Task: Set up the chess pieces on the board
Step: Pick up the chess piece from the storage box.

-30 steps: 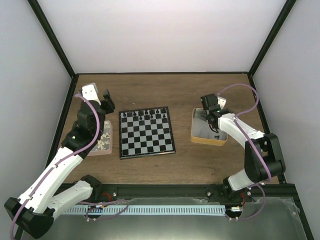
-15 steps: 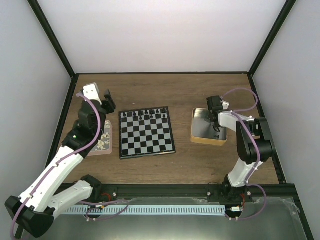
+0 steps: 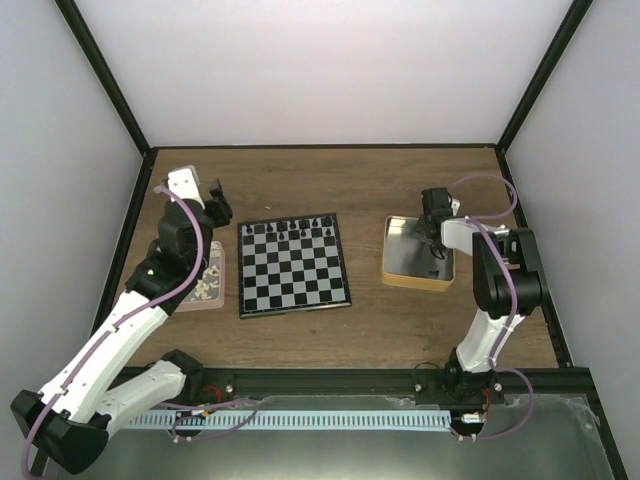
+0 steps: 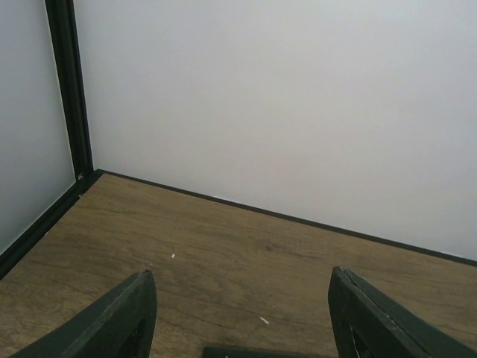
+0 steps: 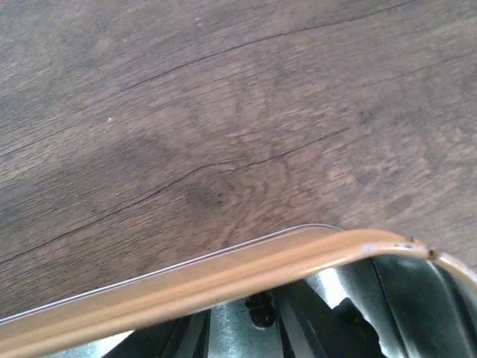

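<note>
Wood-grain tabletop (image 3: 330, 180) enclosed by plain white walls (image 3: 320, 70) and a black frame (image 3: 105, 75), seen from above and behind the two arms. Centre: the board (image 3: 293, 270), a black and pale-silver checked square lying flat on the wood, its sides turned slightly off the table edges. Along its far row stand the chess pieces (image 3: 291, 227), a short line of small black figures, with three set a row nearer the arms; the other squares carry nothing. Left of the board, just beside it, a pink tray (image 3: 212, 303) holds a cluster of pale pieces (image 3: 207, 280) and is partly covered by the left arm. Right of the board, well apart from it, lies a rectangular tin (image 3: 415, 283) with a tan outer wall and a bright metal floor. The left gripper (image 3: 216, 203) hangs above the table beyond the far end of the tray, clear of the board; in its wrist view the two dark fingers (image 4: 127, 321) stand wide apart with bare wood, the wall behind and the board's dark edge showing between them. The right gripper (image 3: 434, 232) points down over the far part of the tin; its wrist view shows the tin's tan rim (image 5: 223, 272) close up, bare wood beyond it, and dark shapes inside that are too cropped to identify. Whether the right jaws are apart, together or clamped on anything cannot be told.
</note>
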Action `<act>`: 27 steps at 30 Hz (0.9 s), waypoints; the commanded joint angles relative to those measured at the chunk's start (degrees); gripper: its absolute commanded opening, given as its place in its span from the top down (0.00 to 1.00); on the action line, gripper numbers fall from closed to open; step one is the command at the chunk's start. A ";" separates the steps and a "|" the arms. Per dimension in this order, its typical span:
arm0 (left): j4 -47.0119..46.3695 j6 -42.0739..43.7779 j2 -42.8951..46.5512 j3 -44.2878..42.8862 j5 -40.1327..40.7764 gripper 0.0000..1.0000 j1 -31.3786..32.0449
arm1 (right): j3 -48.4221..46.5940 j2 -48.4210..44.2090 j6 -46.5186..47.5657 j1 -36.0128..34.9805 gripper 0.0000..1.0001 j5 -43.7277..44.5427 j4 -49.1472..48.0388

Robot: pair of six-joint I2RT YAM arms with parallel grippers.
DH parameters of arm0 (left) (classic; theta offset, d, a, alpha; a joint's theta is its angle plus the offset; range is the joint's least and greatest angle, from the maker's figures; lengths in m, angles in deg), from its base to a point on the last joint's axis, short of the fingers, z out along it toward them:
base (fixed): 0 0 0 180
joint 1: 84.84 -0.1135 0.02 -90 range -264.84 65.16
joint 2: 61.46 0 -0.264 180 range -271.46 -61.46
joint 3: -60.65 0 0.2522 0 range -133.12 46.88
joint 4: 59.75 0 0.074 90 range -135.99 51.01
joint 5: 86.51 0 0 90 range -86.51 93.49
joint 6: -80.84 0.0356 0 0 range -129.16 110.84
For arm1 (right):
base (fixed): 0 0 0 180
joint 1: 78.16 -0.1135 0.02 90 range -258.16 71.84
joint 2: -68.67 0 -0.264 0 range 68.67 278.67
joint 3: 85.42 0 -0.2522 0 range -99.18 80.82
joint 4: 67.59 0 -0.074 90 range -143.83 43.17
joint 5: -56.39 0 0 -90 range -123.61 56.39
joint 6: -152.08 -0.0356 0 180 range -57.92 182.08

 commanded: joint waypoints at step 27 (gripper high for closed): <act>-1.04 -0.96 -0.84 0.12 -2.44 0.35 -0.36 | -0.90 -18.73 -2.49 -15.90 0.96 -20.30 15.09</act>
